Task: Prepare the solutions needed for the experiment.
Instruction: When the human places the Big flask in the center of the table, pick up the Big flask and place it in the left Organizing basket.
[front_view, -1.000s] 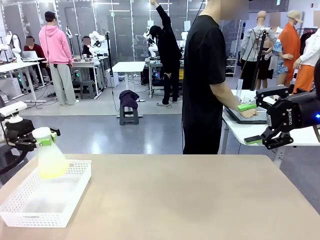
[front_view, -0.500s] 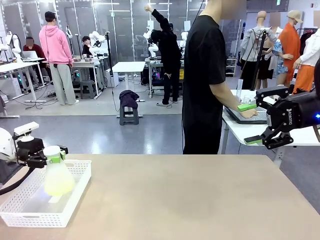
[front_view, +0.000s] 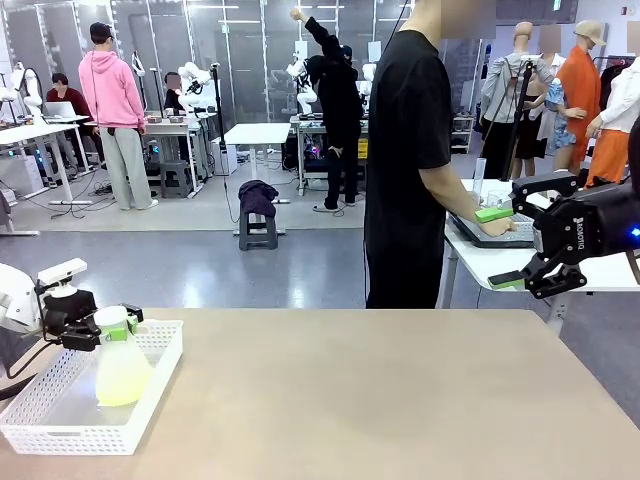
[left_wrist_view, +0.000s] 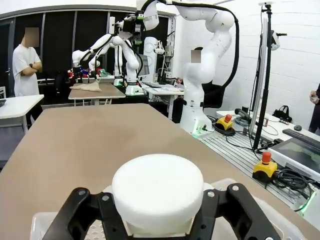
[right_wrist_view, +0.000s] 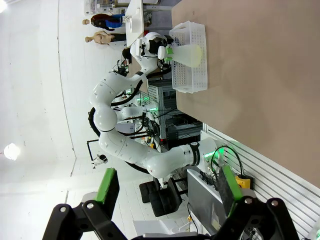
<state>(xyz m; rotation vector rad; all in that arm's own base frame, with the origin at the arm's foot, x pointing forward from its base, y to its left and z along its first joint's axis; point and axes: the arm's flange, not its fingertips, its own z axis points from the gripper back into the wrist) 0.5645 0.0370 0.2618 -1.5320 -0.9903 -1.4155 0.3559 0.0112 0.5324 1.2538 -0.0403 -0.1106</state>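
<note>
A conical flask (front_view: 122, 375) with a white cap (left_wrist_view: 157, 192) holds the pale yellow-green solutions. My left gripper (front_view: 105, 330) is shut on the flask's neck just under the cap, at the table's left end. The flask's base sits inside the white mesh basket (front_view: 100, 440); I cannot tell whether it touches the floor of the basket. In the right wrist view the flask (right_wrist_view: 187, 54) and basket (right_wrist_view: 192, 85) show far off. My right gripper (front_view: 500, 247) hangs open high above the table's right end with nothing between its green pads (right_wrist_view: 107, 190).
A person in a black shirt (front_view: 405, 160) stands behind the far edge, turned toward a side table (front_view: 480, 260) at the right. The tan tabletop (front_view: 380, 400) stretches bare from the basket to the right edge.
My left gripper has carried the flask down and slightly right, from above the basket's left rim to inside the basket. The right arm has not moved.
</note>
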